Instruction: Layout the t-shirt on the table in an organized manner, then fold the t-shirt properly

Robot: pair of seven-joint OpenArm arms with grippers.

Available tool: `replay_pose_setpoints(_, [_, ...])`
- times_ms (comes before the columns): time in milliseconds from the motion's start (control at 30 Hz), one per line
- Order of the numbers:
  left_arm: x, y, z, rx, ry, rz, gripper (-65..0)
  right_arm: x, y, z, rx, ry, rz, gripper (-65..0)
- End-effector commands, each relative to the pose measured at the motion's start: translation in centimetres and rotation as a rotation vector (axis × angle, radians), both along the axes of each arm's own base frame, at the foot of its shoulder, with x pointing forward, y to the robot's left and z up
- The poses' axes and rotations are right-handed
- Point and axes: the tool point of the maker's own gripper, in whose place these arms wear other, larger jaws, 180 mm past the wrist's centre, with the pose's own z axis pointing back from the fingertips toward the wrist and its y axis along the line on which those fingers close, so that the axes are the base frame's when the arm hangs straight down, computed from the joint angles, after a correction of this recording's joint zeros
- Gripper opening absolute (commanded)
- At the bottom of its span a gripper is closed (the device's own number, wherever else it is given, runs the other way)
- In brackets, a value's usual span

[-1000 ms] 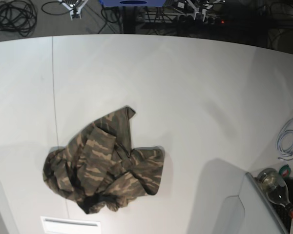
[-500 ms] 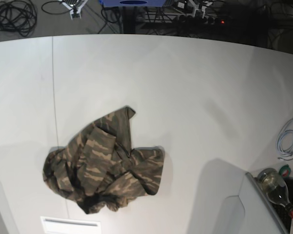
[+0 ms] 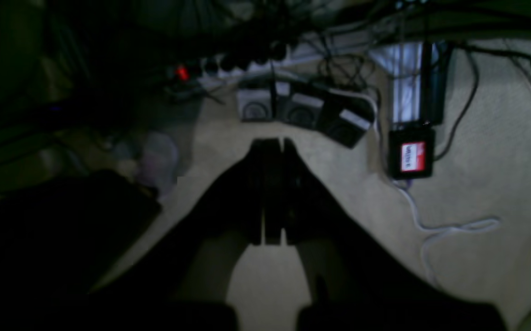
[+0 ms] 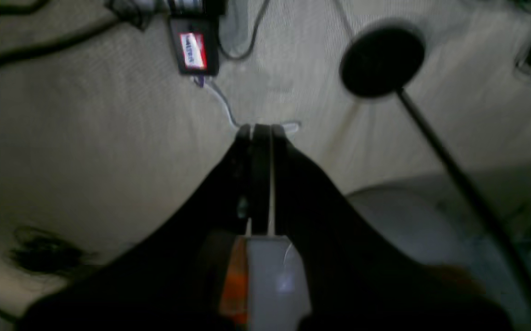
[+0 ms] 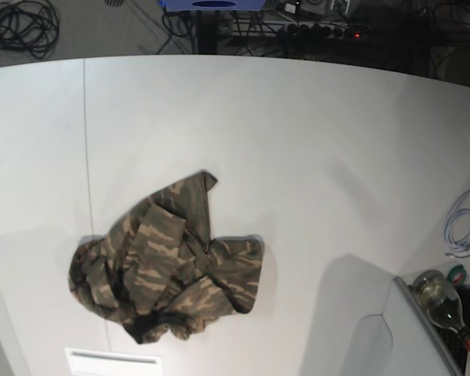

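The camouflage t-shirt (image 5: pixel 168 262) lies crumpled in a heap on the front left part of the white table (image 5: pixel 298 141), one corner pointing toward the back. Only bits of the grippers show at the top edge of the base view. In the left wrist view my left gripper (image 3: pixel 273 142) is shut with nothing in it, hanging over a carpeted floor. The right wrist view has my right gripper (image 4: pixel 261 128) shut and empty too, above the same floor. Neither wrist view shows the shirt or the table.
A thin dark seam (image 5: pixel 87 157) crosses the table at the left. A white cable (image 5: pixel 462 227) and a bottle (image 5: pixel 442 301) sit at the right edge. On the floor are a black box with a red label (image 3: pixel 411 154) and a round black stand base (image 4: pixel 381 57).
The small white arm parts at the top edge of the base view have slipped mostly out of the picture. The t-shirt has not moved.
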Motion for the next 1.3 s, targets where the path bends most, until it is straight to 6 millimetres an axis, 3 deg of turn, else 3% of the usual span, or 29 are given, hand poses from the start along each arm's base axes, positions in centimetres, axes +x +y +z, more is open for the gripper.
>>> replay_pose_setpoints(0, [-0.6,0.9,0.8,0.016,-0.009,-0.013,-65.0,0.0,-1.6,0.8,-0.033,-0.020,-0.021,-64.5])
replay_pose_setpoints(100, [-0.5,1.6,2.7,0.021,-0.055,-0.056,-65.0,0.9,-4.3,3.4,-0.100,-0.089,-0.061,-64.5])
replay_pose_setpoints(167, [0.2,1.7,4.1,0.019,-0.100,-0.085,-65.0,2.2,-4.9,5.1,-0.126,-0.160,-0.078,-64.5])
replay_pose_setpoints(367, [5.5,4.1,10.9,0.025,-0.339,0.040,-65.0,7.3,-7.1,10.6,-0.213,-0.366,-0.122,-64.5])
replay_pose_setpoints(500, [10.1,4.3,15.8,-0.013,-0.502,0.056,-65.0,12.3,-7.9,13.6,-0.239,-0.513,-0.106,-64.5])
replay_pose_setpoints(600, [13.8,2.6,19.1,-0.073,-0.627,0.054,-65.0,18.0,-8.2,16.3,-0.254,-0.670,-0.096,-64.5])
replay_pose_setpoints(700, [17.7,1.6,21.1,-0.103,-0.719,0.051,-65.0,24.8,-9.1,18.6,-0.272,-0.834,-0.104,-64.4])
replay_pose_setpoints(800, [21.5,1.0,20.9,-0.112,-0.691,0.090,-65.0,31.4,-9.6,20.3,-0.247,-0.933,-0.132,-63.3])
replay_pose_setpoints(900, [25.0,-0.2,19.7,-0.146,-0.648,0.192,-65.0,37.7,-7.6,21.1,-0.104,-0.923,-0.064,-61.7])
replay_pose_setpoints(1000, [27.7,-1.9,18.6,-0.202,-0.633,0.272,-65.0,42.9,-5.5,20.9,0.042,-0.861,0.044,-51.5])
replay_pose_setpoints(1100, [29.4,-3.9,18.4,-0.261,-0.653,0.326,-65.0,45.9,-5.4,19.1,0.137,-0.779,0.092,-36.8])
replay_pose_setpoints(1200, [29.7,-5.0,18.5,-0.289,-0.660,0.345,-65.0,47.4,-5.1,17.0,0.209,-0.729,0.080,-21.5])
replay_pose_setpoints(1233, [29.7,-5.0,18.5,-0.290,-0.660,0.346,-63.8,47.9,-5.1,16.8,0.219,-0.734,0.074,-18.3])
replay_pose_setpoints(1267, [29.7,-5.0,18.4,-0.289,-0.657,0.347,-57.4,48.4,-4.8,16.7,0.236,-0.744,0.071,-16.7])
